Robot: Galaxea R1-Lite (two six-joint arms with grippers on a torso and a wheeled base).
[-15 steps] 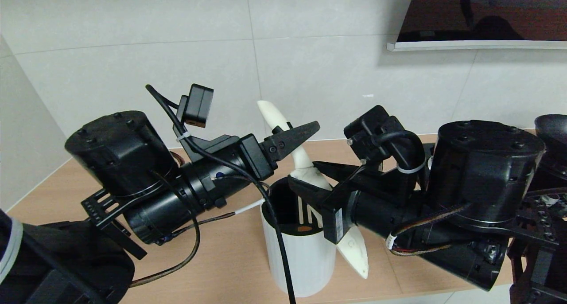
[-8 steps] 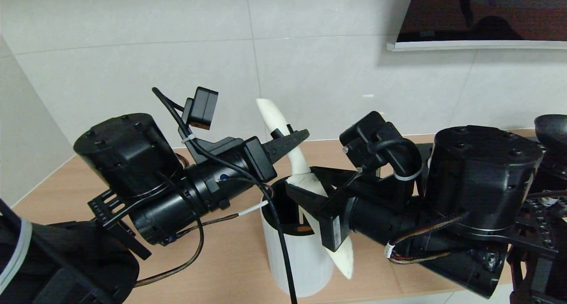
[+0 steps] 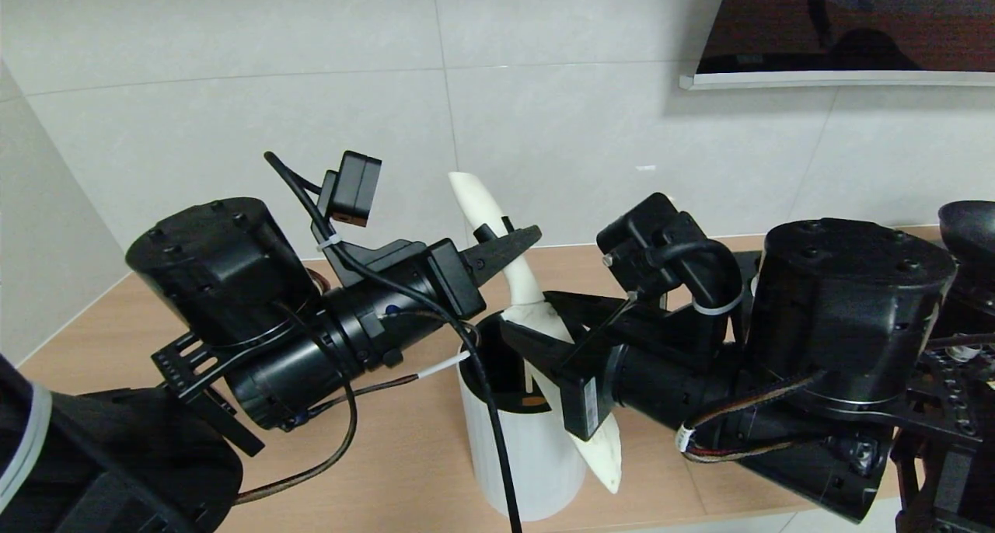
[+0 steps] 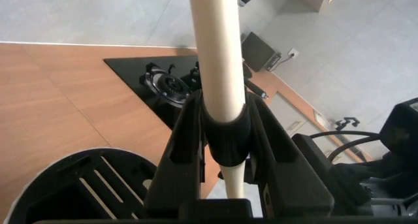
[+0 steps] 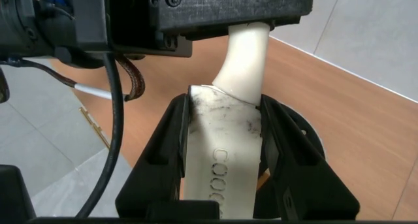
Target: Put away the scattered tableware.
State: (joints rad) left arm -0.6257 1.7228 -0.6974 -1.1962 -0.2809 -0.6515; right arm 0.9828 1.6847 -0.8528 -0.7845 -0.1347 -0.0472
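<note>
Nudged slightly leftward since a second ago, the white utensil (image 3: 528, 284) sits mid-frame, handle clamped in the left gripper (image 3: 509, 235), blade pinched by the right gripper (image 3: 532, 315), its tip outside the white holder (image 3: 528, 447) at lower centre, so stowing remains undone.

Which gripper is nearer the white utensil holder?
Right. The right gripper grips the utensil by its blade just over the holder; the left gripper holds the handle higher up.

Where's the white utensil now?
The white utensil sits centre of head view, tilted at the rim of the white holder, left claw on its handle, right claw on its blade.
</note>
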